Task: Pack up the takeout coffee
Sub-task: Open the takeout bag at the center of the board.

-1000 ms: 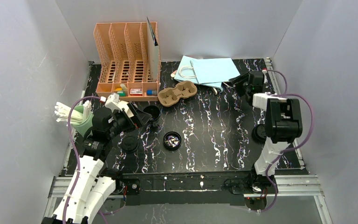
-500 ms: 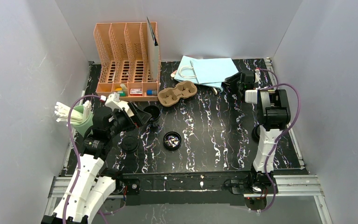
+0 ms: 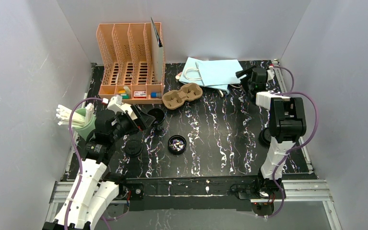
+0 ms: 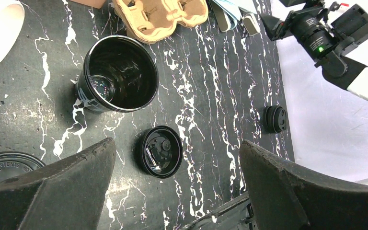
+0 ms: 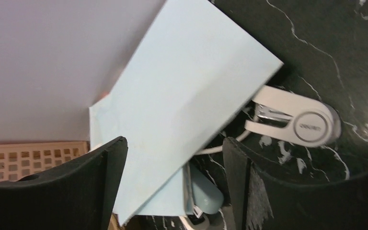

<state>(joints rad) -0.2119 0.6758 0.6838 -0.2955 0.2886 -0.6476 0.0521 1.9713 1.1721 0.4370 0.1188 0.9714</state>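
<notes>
Black open cup (image 4: 117,72), one; lids (image 4: 160,151), two

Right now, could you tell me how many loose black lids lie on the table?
2: a flat lid near the open cup, an upturned lid right of it. A dark round thing by the right arm, partly hidden, may be another.

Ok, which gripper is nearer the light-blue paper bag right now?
Right. The right gripper sits at the right-hand edge of the light-blue bag, jaws open toward it. The left gripper is far across the table, open above the lidless black cup.
</notes>
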